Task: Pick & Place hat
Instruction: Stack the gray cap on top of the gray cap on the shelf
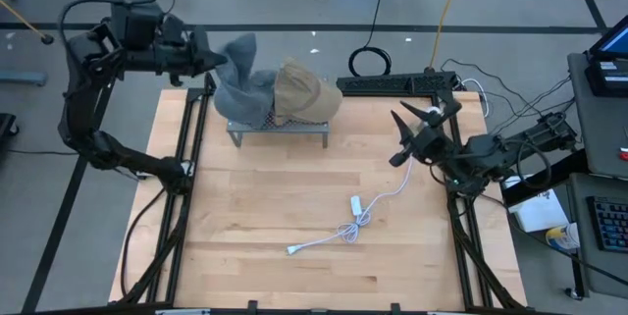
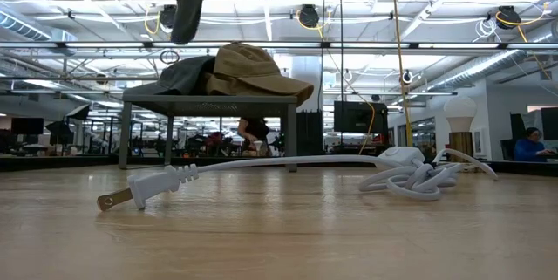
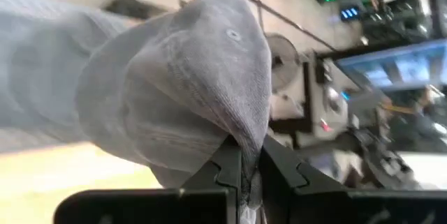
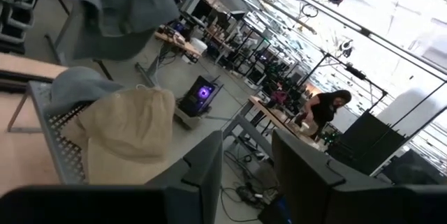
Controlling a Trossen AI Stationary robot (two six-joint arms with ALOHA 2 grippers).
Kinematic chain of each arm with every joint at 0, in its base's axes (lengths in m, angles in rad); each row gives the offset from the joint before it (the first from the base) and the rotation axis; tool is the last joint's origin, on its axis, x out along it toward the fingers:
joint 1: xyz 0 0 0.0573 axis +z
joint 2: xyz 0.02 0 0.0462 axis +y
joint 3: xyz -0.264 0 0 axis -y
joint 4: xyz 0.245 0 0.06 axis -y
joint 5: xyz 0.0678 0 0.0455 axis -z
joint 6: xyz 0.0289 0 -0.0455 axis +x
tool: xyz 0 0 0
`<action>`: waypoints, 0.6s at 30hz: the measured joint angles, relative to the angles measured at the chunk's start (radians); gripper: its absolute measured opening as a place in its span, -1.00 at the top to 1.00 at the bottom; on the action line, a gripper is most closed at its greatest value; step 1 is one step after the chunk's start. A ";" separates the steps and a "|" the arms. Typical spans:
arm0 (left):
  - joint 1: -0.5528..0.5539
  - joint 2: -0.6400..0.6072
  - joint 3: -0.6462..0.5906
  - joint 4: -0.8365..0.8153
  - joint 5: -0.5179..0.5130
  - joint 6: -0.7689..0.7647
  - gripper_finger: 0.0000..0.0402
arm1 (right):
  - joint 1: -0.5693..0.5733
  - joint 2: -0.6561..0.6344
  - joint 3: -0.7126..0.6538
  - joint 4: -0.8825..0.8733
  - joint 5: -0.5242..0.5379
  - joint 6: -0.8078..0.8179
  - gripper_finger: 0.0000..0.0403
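Note:
My left gripper (image 1: 211, 60) is over the table's far left corner, shut on a grey cap (image 1: 237, 53). That cap hangs in the air above a small metal mesh rack (image 1: 280, 131); its lower end shows in the low view (image 2: 187, 1). On the rack rest a tan cap (image 1: 306, 91) and another grey cap (image 1: 243, 104) beside it. The right wrist view shows the held cap (image 4: 119, 8) clear above both. My right gripper (image 1: 412, 119) is open near the table's right edge, touching nothing. My left gripper (image 3: 244, 178) pinches a fold of the grey cap's crown cloth (image 3: 244, 140) between its two fingers, a little below the top button (image 3: 231, 34). The fingers slant down from the table's left side. The cap is lifted clear and hangs slack beside and below them.
A white power cord with its plug (image 1: 339, 229) lies loosely coiled on the wooden table toward the near middle. Black frame rails (image 1: 186, 158) run along both side edges. A black bar (image 1: 392, 83) sits past the far edge. Bare tabletop lies left of the cord.

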 joint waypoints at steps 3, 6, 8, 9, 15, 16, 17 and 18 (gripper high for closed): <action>0.060 0.010 0.000 -0.021 -0.021 0.050 0.88 | 0.000 0.000 0.000 -0.053 0.001 0.038 0.41; 0.097 0.028 0.000 -0.059 -0.062 0.090 0.88 | 0.000 0.000 0.000 -0.084 0.000 0.080 0.41; 0.119 0.041 0.000 -0.096 -0.093 0.109 0.88 | 0.000 0.000 0.000 -0.092 0.002 0.102 0.42; 0.129 0.048 0.000 -0.122 -0.110 0.116 0.88 | 0.000 0.000 0.000 -0.092 0.001 0.111 0.42; 0.165 0.109 0.000 -0.208 -0.212 0.155 0.88 | 0.000 0.000 0.000 -0.092 0.002 0.119 0.42; 0.165 0.121 0.000 -0.205 -0.216 0.159 0.88 | 0.000 0.000 0.000 -0.092 0.002 0.119 0.42; 0.165 0.134 0.000 -0.205 -0.221 0.161 0.88 | 0.000 0.000 0.000 -0.092 0.002 0.119 0.42; 0.165 0.148 0.000 -0.205 -0.230 0.165 0.88 | 0.000 0.000 0.000 -0.092 0.002 0.119 0.42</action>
